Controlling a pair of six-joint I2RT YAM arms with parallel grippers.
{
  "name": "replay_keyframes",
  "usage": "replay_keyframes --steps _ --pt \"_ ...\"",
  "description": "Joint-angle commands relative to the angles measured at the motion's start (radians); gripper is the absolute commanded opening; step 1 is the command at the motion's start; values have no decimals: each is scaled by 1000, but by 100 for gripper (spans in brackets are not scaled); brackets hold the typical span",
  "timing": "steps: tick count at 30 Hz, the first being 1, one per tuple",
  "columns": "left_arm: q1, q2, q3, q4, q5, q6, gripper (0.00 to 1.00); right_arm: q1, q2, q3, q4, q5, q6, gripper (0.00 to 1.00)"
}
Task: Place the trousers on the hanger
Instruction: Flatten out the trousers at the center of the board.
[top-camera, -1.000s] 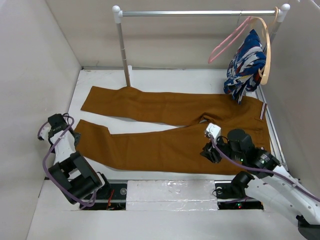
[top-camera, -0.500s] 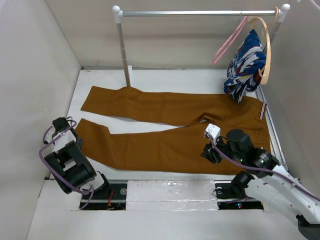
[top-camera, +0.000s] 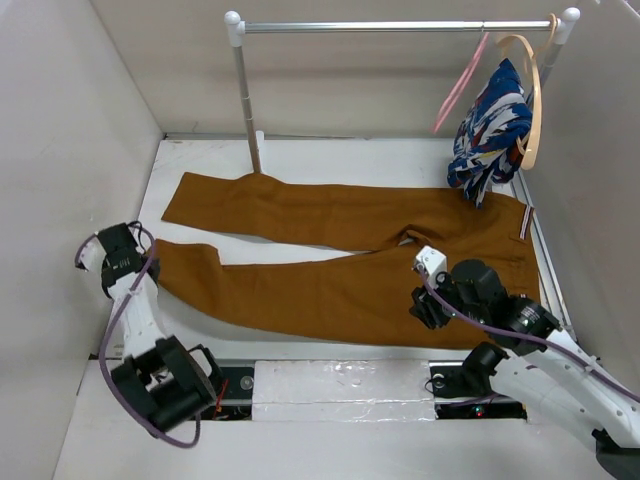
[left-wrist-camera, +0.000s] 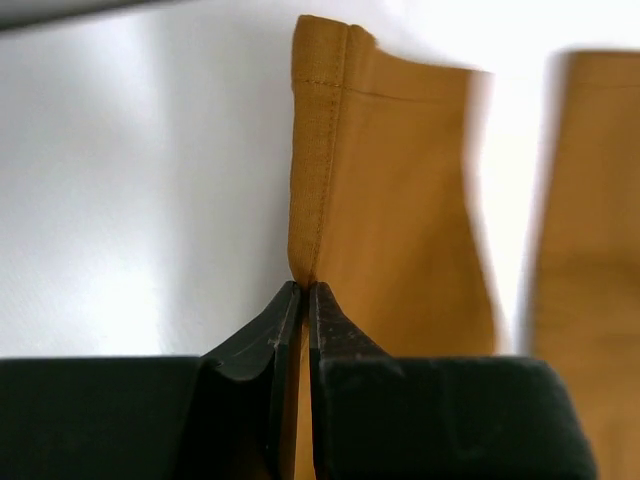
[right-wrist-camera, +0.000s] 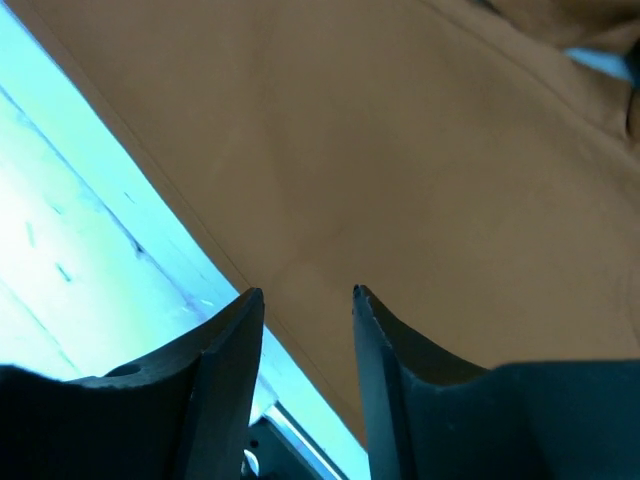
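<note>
At the left edge of the desk (top-camera: 330, 160) my left hand (left-wrist-camera: 303, 292) is clamping the near cuff of the trousers (top-camera: 330, 290), which are lying lengthwise toward my right hand (right-wrist-camera: 305, 295) (it is gaping, hovering over the waist end), nearer the hanger (top-camera: 460, 85).

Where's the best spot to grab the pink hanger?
Probably its lower end, coming from the left: the pink hanger hangs slanted off the rail, its left side is open, and the patterned garment and wooden hanger crowd its right.
</note>
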Motion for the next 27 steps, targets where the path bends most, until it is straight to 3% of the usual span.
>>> replay_keyframes --steps 1,6,9,12,16,21,27 --pt "-48 -100 107 -81 29 21 0 -21 1 42 -37 58 27 47" --pt "-117 -159 258 -168 26 45 0 -123 28 25 8 19 30 60" --pt "-191 -163 373 -209 -14 79 0 -203 68 32 20 -32 9 61" --pt "-240 -180 421 -192 35 85 0 -272 110 34 12 -31 18 61" --pt "-287 -234 377 -120 101 110 0 -467 96 26 -44 81 87 58" --pt "-370 -298 288 -58 189 127 0 -703 56 -35 -38 109 173 56" --pt "-487 -366 243 -29 208 118 0 -1001 142 -57 -48 220 245 56"
